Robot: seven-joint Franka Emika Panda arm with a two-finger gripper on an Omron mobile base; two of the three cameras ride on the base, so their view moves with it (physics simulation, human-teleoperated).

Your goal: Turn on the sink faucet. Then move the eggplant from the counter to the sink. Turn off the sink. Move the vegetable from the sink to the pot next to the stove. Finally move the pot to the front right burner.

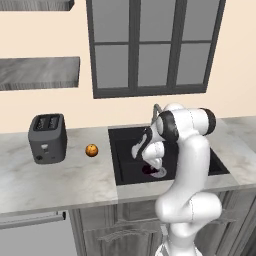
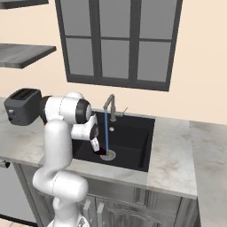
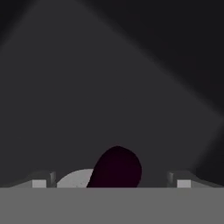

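While water runs in a thin blue stream (image 2: 106,133) from the sink faucet (image 2: 110,107) down to the round silver drain (image 2: 107,154), gripper (image 3: 111,183) found lowered into the sink (image 2: 133,137), fingers spread wide and holding nothing. In the hand view, finger tips (image 3: 40,181) seen far apart at the bottom edge, with the eggplant (image 3: 117,168) lying between them on the black basin floor, partly over the pale drain; contact with either tip not discernible. From the left base view, dark purple eggplant (image 1: 149,170) noted at the front part of the basin, just below the hand, beside the drain. Sink set into the counter (image 1: 55,180), below the window (image 1: 152,45). Dark grey toaster (image 1: 48,138) standing near the back edge of the worktop, left of the sink. Small round orange fruit (image 1: 91,150) resting on the worktop between toaster and sink, apart from both. Grey shelves (image 1: 39,72) mounted on the wall above the toaster.
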